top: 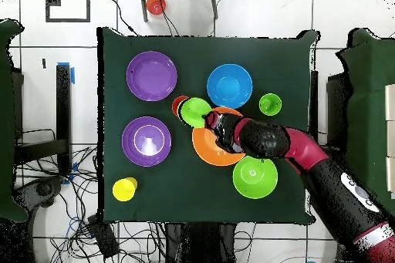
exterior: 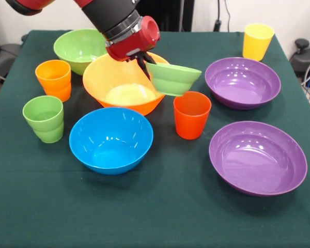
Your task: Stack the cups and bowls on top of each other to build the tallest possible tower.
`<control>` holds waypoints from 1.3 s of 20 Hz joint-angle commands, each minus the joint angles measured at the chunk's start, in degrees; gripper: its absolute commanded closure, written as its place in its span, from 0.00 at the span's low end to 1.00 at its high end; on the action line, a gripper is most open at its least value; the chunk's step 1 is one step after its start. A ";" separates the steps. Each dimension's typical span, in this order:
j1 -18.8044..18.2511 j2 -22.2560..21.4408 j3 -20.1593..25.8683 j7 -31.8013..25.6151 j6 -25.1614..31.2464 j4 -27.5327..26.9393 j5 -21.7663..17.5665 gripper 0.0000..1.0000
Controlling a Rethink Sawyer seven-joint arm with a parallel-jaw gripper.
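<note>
Small light-green bowl clamped by its rim in gripper, tilted, raised over large orange bowl's edge.

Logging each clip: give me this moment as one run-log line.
hand: shut on small green bowl | bowl: lifted, tilted, over orange bowl's rim beside red cup | tower: none yet

The arm reaches from the table's right edge to mid-table, over the orange bowl. At its tip sits a small green bowl, above the red cup's edge. Two purple bowls lie leftward.
</note>
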 commanded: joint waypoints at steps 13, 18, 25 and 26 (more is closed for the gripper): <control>1.91 6.29 -3.78 0.04 -1.62 -0.56 -0.63 1.00; 5.46 8.01 -6.99 3.51 0.43 -0.23 1.30 1.00; 14.51 1.47 -11.66 9.22 7.61 -1.12 7.40 1.00; 15.36 0.58 -12.03 9.57 8.04 -0.93 8.23 1.00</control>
